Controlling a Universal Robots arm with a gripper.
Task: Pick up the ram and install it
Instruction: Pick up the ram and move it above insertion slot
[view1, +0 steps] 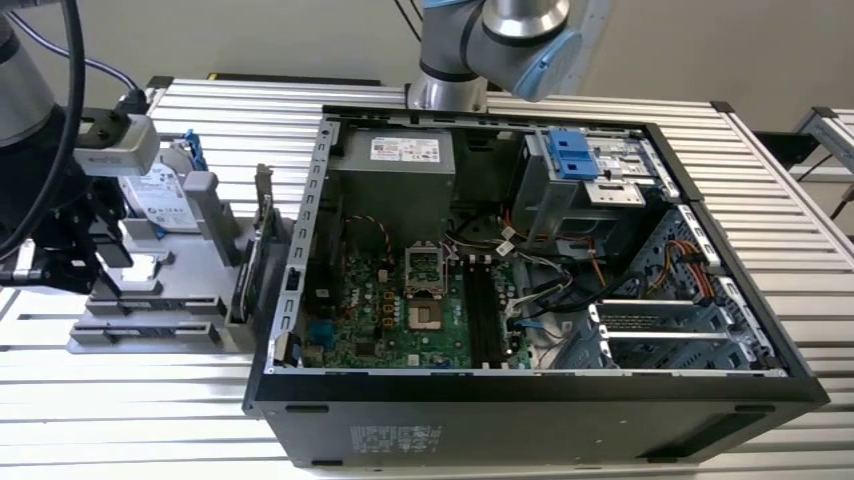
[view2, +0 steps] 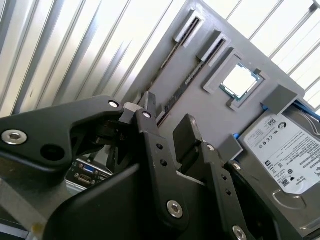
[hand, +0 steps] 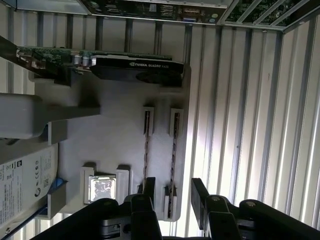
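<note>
Directly over the grey holder (hand: 115, 145), the gripper (hand: 174, 190) hangs with its fingers (hand: 200, 197) spread and nothing pinched between them, as the first wrist view shows. The ram (hand: 173, 150) stands on edge in the holder's outer slot, the one along the holder's rim and farther from the CPU (hand: 102, 190) seated in the holder. A second thin stick (hand: 146, 150) stands in the slot beside it. The ram's long axis runs down its slot, from the holder's end under the gripper toward the graphics card (hand: 135, 67) at the holder's far end. The spread fingers sit one to each side of that line, so the ram appears to lie below and between them, flat faces toward the pads. One finger hangs close to the neighbouring stick. The fingers are not yet down at the ram's height. The open case (view1: 534, 390) stands just beside the holder in the exterior view.
</note>
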